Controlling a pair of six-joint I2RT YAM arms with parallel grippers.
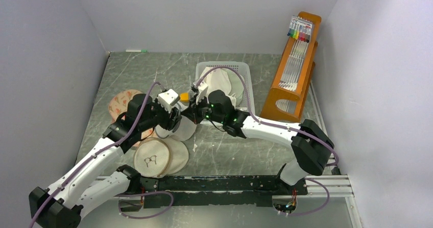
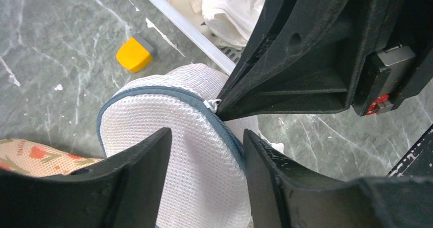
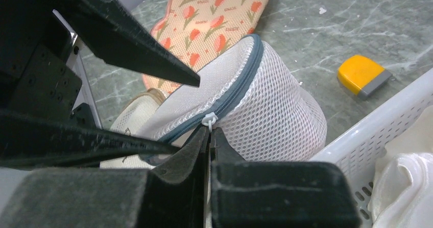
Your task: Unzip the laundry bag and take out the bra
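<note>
White mesh fills the gap in my left gripper [image 2: 207, 136], its fingers apart astride the rim of the laundry bag [image 2: 153, 110]. My right gripper [image 3: 209, 133] is closed, pinching the zipper pull [image 3: 209, 120]. The bag is held up over the table [image 3: 306, 14], just beside the basket [image 3: 367, 116].

- laundry bag [image 1: 185, 130] at mid-table; small block [image 1: 183, 96] at its 12 o'clock, apart
- basket [image 1: 244, 67] at the bag's 1 o'clock, garments [image 1: 220, 82] inside
- rack [image 1: 293, 70] at 2 o'clock, beyond the basket
- flowered pad [image 1: 121, 103] at 10 o'clock
- round pouch [image 1: 152, 158] at 7 o'clock, overlapping a second pad [image 1: 179, 154]
</note>
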